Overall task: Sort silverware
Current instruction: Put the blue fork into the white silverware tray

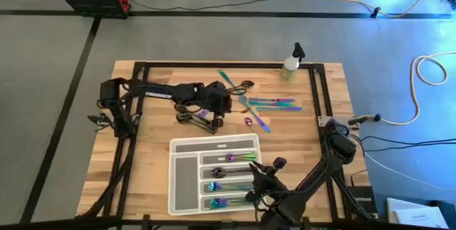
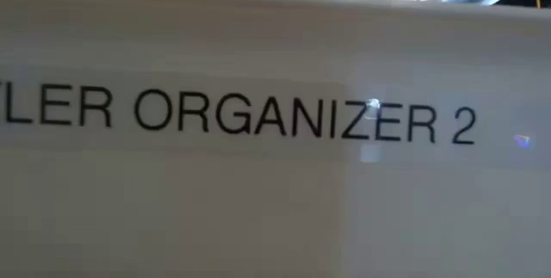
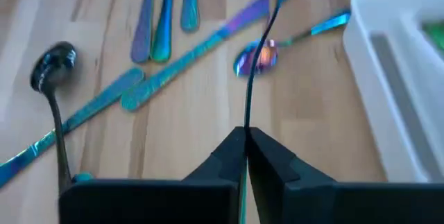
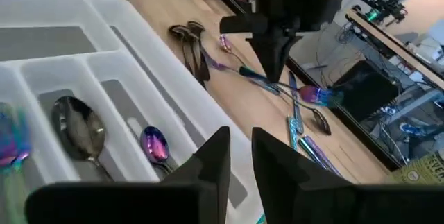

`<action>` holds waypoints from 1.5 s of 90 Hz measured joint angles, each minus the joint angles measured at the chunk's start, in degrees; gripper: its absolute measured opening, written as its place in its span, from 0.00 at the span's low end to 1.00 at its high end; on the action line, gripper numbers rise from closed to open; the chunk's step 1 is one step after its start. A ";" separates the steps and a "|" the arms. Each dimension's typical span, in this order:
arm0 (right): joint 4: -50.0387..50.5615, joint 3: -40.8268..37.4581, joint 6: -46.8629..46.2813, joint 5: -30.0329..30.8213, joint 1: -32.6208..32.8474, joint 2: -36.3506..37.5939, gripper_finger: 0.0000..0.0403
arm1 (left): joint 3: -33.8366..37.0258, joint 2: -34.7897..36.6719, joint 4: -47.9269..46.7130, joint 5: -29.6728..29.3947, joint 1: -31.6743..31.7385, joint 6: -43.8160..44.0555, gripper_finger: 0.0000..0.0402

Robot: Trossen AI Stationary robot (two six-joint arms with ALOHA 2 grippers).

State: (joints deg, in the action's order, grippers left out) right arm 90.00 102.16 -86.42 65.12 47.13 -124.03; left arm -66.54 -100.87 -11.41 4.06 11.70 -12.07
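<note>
Left arm: reaches across the table from its left edge in the high view, wrist above the loose silverware (image 1: 267,104) at mid-table.
Left gripper (image 3: 245,135): fingers pressed together on the thin dark handle of 1 dark utensil (image 3: 258,57), which runs forward from the fingertips over the wood; it passes over a small iridescent spoon (image 3: 255,57) and on to the top edge of the view, and whether it is a fork or a spoon cannot be told.
Right arm: comes in from the middle of the table's right edge in the high view, bent toward the tray's right side.
Right gripper (image 4: 239,144): fingers a narrow gap apart, nothing between them, hovering over the tray's edge.
Tray (image 1: 182,180): translucent white, near the front middle of the table; its compartments hold iridescent pieces and, in the right wrist view, 1 grey spoon (image 4: 80,132) and 1 small purple spoon (image 4: 155,145) in neighbouring slots.
Loose pieces: several iridescent handles fan out on the wood to the right of the left gripper; 2 dark spoons (image 4: 189,44) lie side by side just beyond the tray.
Spray bottle (image 1: 291,63): upright near the far right corner.
Low view: filled by a white surface (image 2: 275,209) printed "LER ORGANIZER 2".
</note>
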 joint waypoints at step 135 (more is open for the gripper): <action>-68.01 -30.21 44.00 -12.05 -6.40 12.05 0.00 | 28.43 24.27 51.07 25.61 -9.37 25.30 0.00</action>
State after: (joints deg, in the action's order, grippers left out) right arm 21.99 71.94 -42.41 53.07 40.73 -111.98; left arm -38.12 -76.60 39.66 29.67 2.33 13.22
